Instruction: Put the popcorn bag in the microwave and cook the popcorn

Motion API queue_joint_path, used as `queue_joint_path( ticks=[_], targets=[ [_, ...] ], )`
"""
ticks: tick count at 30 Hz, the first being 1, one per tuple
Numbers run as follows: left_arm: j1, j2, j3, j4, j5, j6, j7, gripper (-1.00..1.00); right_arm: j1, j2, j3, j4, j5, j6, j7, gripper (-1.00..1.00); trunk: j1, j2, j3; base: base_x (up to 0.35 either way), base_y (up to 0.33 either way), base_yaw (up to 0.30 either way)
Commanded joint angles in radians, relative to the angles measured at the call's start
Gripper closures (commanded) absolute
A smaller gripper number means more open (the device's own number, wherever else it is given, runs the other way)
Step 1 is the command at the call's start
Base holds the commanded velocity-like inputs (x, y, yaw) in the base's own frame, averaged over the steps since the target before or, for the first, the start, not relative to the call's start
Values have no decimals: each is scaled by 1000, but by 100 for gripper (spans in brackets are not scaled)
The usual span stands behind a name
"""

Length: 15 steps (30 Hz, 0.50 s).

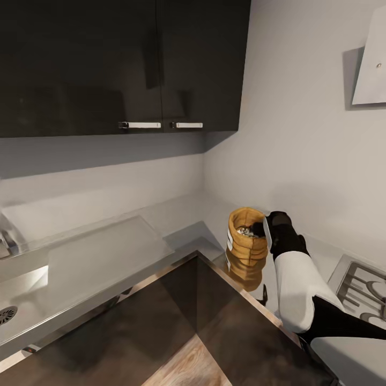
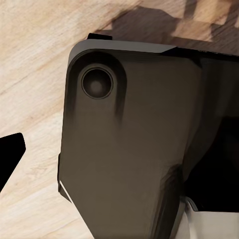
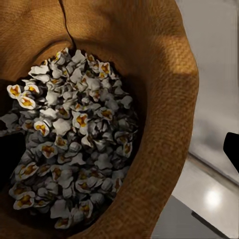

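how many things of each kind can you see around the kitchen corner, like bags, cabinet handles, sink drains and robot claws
mustard-tan cloth popcorn bag: 1
white bar handles on the dark wall cabinets: 2
round sink drain: 1
black right claw at the bag's rim: 1
total: 5

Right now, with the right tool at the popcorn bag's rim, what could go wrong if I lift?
1. The bag is open-topped and holds loose popcorn; tilting it could spill pieces.
2. It stands near the countertop edge, so a nudge from the right tool may topple it off.
3. The soft rim may slip out.
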Motion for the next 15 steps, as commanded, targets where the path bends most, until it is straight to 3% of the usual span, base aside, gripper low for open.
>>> queue_joint_path(
  ticks=[1,5,7,11,15],
  targets=[
    [0,0,3,0,9,-2,1,-100,-1,1,-4,0,-3,-1,-4,-100,0,-1,-1,0,0,0],
    [0,0,3,0,9,-2,1,-100,-1,-1,-12,17,-4,-6,-6,-100,0,-1,-1,0,0,0],
    [0,0,3,0,9,-2,1,-100,-1,-3,-44,55,-3,-37,-7,-100,0,-1,-1,0,0,0],
    [0,0,3,0,8,-2,1,-100,-1,-39,-72,127,-2,-89,-12,-100,0,-1,-1,0,0,0],
    [0,0,3,0,8,-2,1,-100,-1,-47,-75,136,-1,-93,-14,-100,0,-1,-1,0,0,0]
  ],
)
